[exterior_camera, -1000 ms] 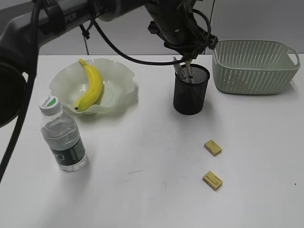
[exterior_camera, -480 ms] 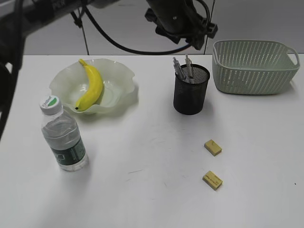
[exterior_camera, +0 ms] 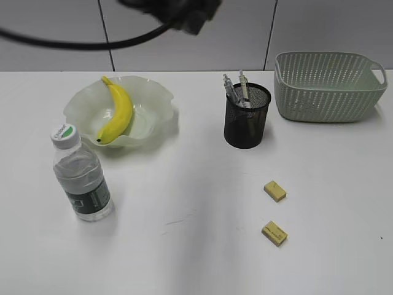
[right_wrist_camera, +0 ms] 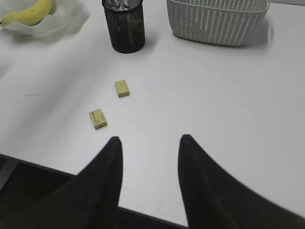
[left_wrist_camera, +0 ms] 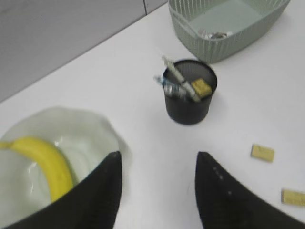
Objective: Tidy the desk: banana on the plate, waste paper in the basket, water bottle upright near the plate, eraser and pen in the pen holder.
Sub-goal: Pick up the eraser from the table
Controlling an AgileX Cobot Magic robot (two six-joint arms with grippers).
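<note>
The left arm, over the pen holder a second ago, has risen almost out of the exterior view. Nearest on the bench, two erasers lie loose; a square, centred pinch should suit either. The left hand and right hand both gape empty. Farther back, the banana rests on the plate; the basket holds blurred scraps, possibly waste paper.

banana yellow | pen holder black mesh | basket grey-green slotted
</note>
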